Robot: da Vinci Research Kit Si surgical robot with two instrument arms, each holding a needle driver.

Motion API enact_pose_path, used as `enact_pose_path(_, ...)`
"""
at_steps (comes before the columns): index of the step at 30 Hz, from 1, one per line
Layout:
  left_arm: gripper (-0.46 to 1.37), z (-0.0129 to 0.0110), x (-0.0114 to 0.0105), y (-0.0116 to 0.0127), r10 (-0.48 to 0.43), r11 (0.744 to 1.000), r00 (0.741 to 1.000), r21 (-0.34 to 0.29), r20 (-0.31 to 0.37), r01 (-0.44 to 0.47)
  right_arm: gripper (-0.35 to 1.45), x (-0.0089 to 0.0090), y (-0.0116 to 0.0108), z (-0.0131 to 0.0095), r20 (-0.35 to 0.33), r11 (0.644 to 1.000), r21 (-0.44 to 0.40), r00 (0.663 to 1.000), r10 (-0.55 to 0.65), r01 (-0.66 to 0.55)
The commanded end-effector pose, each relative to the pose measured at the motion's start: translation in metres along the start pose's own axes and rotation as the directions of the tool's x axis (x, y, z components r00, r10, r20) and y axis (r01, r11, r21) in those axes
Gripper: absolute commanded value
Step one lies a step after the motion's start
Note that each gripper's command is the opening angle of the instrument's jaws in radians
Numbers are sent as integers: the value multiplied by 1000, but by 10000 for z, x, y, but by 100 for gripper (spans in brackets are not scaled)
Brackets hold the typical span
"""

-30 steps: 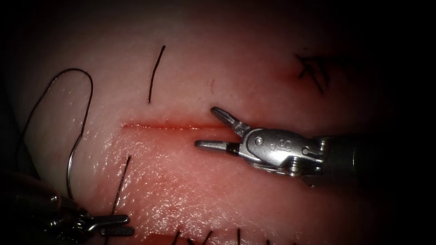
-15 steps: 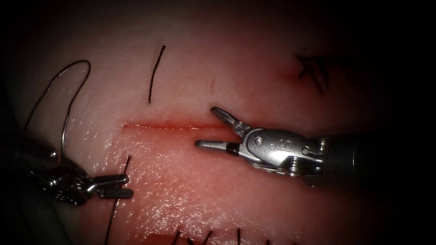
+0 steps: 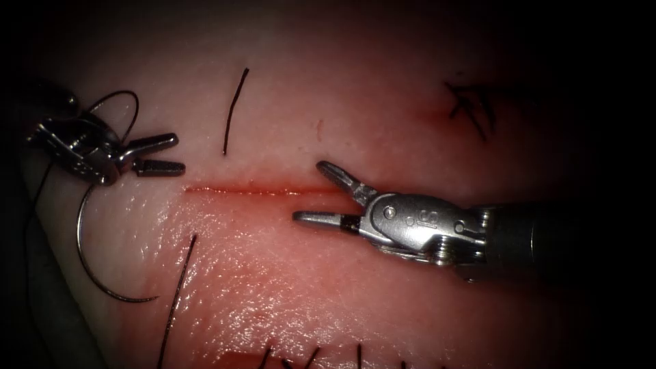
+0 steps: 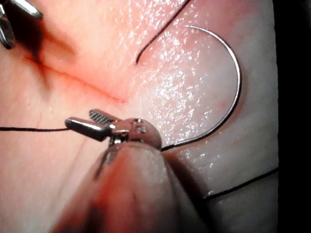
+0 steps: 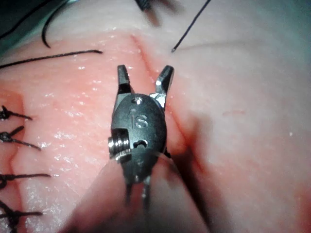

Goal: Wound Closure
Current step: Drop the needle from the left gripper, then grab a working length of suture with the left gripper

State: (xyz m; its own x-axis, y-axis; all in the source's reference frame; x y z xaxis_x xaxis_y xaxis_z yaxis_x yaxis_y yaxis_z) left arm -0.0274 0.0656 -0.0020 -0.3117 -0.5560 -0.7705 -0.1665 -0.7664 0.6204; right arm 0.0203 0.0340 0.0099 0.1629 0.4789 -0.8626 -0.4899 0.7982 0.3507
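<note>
The cut [image 3: 253, 189] runs level across the tissue [image 3: 383, 89]. My left tool [image 3: 157, 155] hovers just above and left of the cut's left end, jaws open with nothing between them. The curved needle [image 3: 89, 263] lies on the tissue left of the cut, not in it; its upper end runs behind the left tool's wrist and its tip points right. In the left wrist view the needle [image 4: 235, 92] arcs beside the open left tool [image 4: 80, 118]. My right tool [image 3: 309, 191] stands open astride the cut's right end, holding nothing; the right wrist view shows the right tool [image 5: 144, 73] over the cut [image 5: 141, 48].
Dark thread [image 3: 116, 96] loops behind the left tool. One loose thread piece [image 3: 236, 109] lies above the cut, another [image 3: 179, 287] below its left end. Tied stitches sit at the upper right [image 3: 471, 106] and along the lower edge [image 3: 307, 355].
The left tool has risen from the lower left to above the cut's left end. The needle swung with it and now curves downward. The right tool has not moved.
</note>
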Motion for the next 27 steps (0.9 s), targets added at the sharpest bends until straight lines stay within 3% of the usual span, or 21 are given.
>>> enact_pose_path(1, 24, 1, -7, -1, -1, 1000, 1000, -2, 4, 1, 70, 0, 0, 0, 0, 1000, 1, 1000, 0, 0)
enact_pose_path(4, 22, 0, -19, -3, -78, 997, 997, 3, 9, 78, 70, 0, 0, 0, 0, 1000, 1, 1000, 0, 0)
enact_pose_path(8, 18, -14, -11, 5, -169, 986, 985, -6, 26, 169, 70, 0, 0, 0, 0, 1000, 1, 1000, 0, 0)
enact_pose_path(9, 23, -20, -5, 8, -223, 975, 974, -13, 49, 224, 70, 0, 0, 0, 0, 1000, 1, 1000, 0, 0)
enact_pose_path(12, 12, -38, 16, 16, -373, 927, 920, 16, 119, 374, 70, 0, 0, 0, 0, 1000, 1, 1000, 0, 0)
enact_pose_path(18, 20, -59, 57, 20, -474, 878, 865, 15, 167, 478, 70, 0, 0, 0, 0, 1000, 1, 1000, 0, 0)
enact_pose_path(20, 19, -62, 72, 20, -515, 854, 838, 24, 181, 520, 70, 0, 0, 0, 0, 1000, 1, 1000, 0, 0)
enact_pose_path(21, 18, -64, 79, 19, -555, 828, 810, 29, 189, 561, 70, 0, 0, 0, 0, 1000, 1, 1000, 0, 0)
enact_pose_path(23, 19, -66, 89, 16, -576, 809, 789, 7, 214, 588, 70, 0, 0, 0, 0, 1000, 1, 1000, 0, 0)
enact_pose_path(26, 28, -68, 100, 13, -561, 811, 790, -30, 248, 585, 70, 0, 0, 0, 0, 1000, 1, 1000, 0, 0)
enact_pose_path(27, 31, -69, 105, 12, -517, 832, 814, -66, 265, 550, 70, 0, 0, 0, 0, 1000, 1, 1000, 0, 0)
